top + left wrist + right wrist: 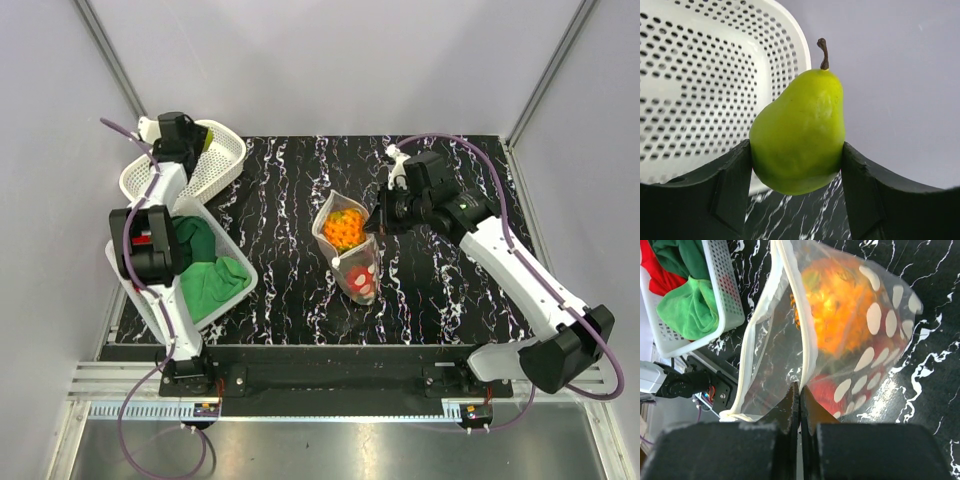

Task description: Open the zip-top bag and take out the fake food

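The clear zip-top bag (350,250) with white dots lies open at the table's middle, holding an orange bumpy piece (346,229) and a red fruit (363,278). My right gripper (381,222) is shut on the bag's white zip rim (807,347); the orange piece (832,315) and red fruit (827,390) show through the plastic. My left gripper (196,137) is shut on the yellow-green pear (800,132), held upright between its black fingers (715,195) beside a white perforated basket (705,75) at the far left.
A second white basket (235,292) at the near left holds green (210,280) and red cloths; it also shows in the right wrist view (727,310). The black marbled table (450,290) is walled by grey panels.
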Controlling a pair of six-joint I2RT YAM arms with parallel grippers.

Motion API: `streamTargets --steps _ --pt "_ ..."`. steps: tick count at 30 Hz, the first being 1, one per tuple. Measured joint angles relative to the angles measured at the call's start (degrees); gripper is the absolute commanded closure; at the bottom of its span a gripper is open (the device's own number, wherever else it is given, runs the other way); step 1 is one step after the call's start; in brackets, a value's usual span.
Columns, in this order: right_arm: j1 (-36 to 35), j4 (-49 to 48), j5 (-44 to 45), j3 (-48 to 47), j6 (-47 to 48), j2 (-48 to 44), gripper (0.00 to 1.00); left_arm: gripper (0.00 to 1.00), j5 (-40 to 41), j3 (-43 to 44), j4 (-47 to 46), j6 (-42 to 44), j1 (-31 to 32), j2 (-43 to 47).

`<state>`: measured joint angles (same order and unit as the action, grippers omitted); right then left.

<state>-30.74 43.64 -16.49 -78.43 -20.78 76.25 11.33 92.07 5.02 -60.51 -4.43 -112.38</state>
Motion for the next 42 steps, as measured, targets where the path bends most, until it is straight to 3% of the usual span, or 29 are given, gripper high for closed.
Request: streamTargets --steps 4,5,10,11,14,15,25,27,31,34,38,42 --pt "0.00 0.83 0.85 -1.79 0.22 1.49 1.00 0.86 -5.09 8.37 -0.57 -4.87 -3.48 -9.79" --pt "0.00 1.05 1.03 -2.05 0.22 1.75 1.00 0.71 -6.71 10.75 -0.46 -6.03 -4.07 -12.35" --pt "0.00 2.19 2.10 -3.82 -0.04 3.26 1.00 0.37 -11.34 13.55 0.17 -8.90 -4.85 -17.92" --pt "0.00 2.16 2.10 -4.04 -0.26 3.58 1.00 0.22 -11.85 13.55 0.39 -9.03 -4.83 -18.25" --pt "0.00 2.14 2.12 -4.04 -1.42 4.46 1.00 0.11 -13.42 13.57 0.44 -8.92 -4.83 -18.43" --pt "0.00 2.08 2.10 -3.96 -1.92 4.72 1.00 0.01 -14.10 13.60 0.31 -8.46 -4.81 -18.40" --pt "0.00 1.46 1.90 -2.08 -3.19 4.61 1.00 0.02 -15.21 9.81 1.57 -5.03 -4.76 -15.54" --pt "0.00 1.70 1.86 -1.73 -3.15 4.02 1.00 0.02 -16.44 3.96 2.19 -5.27 -4.48 -10.80" --pt "0.00 2.60 2.01 -0.79 -2.49 2.21 1.00 0.17 -21.07 -6.84 1.33 -4.57 -3.50 -0.42" --pt "0.00 3.21 2.03 0.07 -1.49 1.09 1.00 0.18 -27.78 -13.60 -0.90 -2.84 -1.01 7.43" --pt "0.00 3.67 1.99 0.15 -0.31 0.87 1.00 0.25 -33.18 -22.21 -0.02 1.84 7.45 18.60" --pt "0.00 3.69 1.99 0.17 0.61 0.11 1.00 0.46 -31.36 -23.50 3.56 7.91 23.91 28.76"
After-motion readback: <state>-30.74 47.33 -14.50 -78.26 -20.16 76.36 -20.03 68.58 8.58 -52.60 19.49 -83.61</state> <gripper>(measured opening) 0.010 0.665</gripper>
